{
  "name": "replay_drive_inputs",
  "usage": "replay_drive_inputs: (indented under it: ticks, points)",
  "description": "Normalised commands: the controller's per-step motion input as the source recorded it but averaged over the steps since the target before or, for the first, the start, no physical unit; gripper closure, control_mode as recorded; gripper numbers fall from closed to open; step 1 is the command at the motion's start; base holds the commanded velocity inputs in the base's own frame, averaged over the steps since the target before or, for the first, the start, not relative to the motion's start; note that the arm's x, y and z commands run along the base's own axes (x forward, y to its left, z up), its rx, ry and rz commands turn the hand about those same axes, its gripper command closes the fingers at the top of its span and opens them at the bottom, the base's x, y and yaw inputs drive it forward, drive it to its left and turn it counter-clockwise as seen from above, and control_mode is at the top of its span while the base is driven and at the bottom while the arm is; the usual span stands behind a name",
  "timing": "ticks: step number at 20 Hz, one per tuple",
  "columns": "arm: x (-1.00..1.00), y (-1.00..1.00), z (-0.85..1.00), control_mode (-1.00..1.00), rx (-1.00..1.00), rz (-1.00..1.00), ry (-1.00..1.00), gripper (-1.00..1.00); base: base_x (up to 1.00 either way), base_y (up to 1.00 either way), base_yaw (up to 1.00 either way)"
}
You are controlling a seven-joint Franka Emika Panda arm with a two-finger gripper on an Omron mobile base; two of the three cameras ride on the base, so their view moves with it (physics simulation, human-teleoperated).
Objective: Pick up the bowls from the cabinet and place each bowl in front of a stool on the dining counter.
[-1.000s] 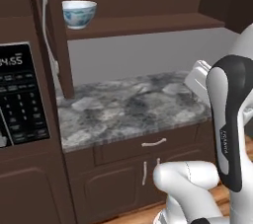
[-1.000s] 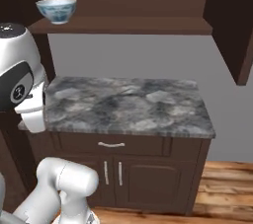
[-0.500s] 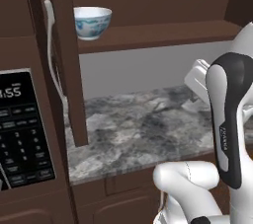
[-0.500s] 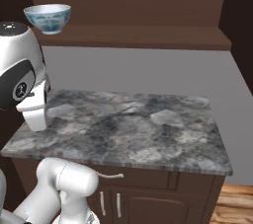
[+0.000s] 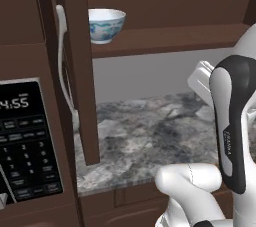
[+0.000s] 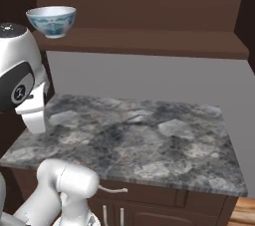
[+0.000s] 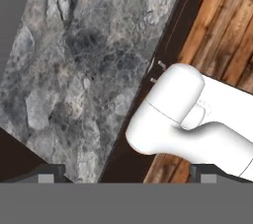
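A white bowl (image 5: pixel 106 25) with a blue, green and red pattern stands upright on the cabinet's plank shelf (image 5: pixel 165 38), near its left end. It also appears in the right base view as the bowl (image 6: pixel 51 21) on the shelf (image 6: pixel 149 41). The cabinet door (image 5: pixel 77 71) with its pale curved handle (image 5: pixel 61 61) stands open beside it. My gripper (image 7: pixel 126 176) is open with nothing between its fingertips (image 7: pixel 47 172). It looks down on the grey marbled worktop (image 7: pixel 84 70), far below the bowl. The dining counter is out of view.
The grey marbled worktop (image 6: pixel 129 140) lies under the shelf, over low drawers with a metal handle (image 6: pixel 112 189). A black keypad panel with a clock (image 5: pixel 25 141) is at the left. Wood floor (image 7: pixel 217 35) lies beside the worktop's edge.
The whole picture has shifted and grown: the base has driven closer to the cabinet. The bowl stays on its shelf, and the gripper stays open.
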Motion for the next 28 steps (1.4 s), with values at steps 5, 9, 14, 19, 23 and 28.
replay_drive_inputs:
  ticks: [5, 9, 14, 19, 23, 28]
  points:
    - [0.0, 0.0, 0.0, 1.0, 0.0, 0.0, 0.0, -1.0, 0.46, 0.03, 0.06]
    - [0.09, 0.03, 0.11, -1.0, 0.05, 0.02, -0.15, -1.0, 0.06, 0.0, 0.0]
    - [0.0, 0.02, 0.59, -1.0, 0.07, 0.02, -0.33, -1.0, 0.0, 0.0, 0.0]
    - [0.0, 0.07, 0.69, -1.0, 0.06, 0.0, -0.2, -1.0, 0.0, 0.0, 0.0]
    - [0.0, 0.24, 0.36, -1.0, 0.03, 0.0, -0.19, -1.0, 0.0, 0.0, 0.0]
    - [0.02, 0.18, 0.16, -1.0, 0.05, 0.0, -0.19, -1.0, 0.0, 0.0, 0.0]
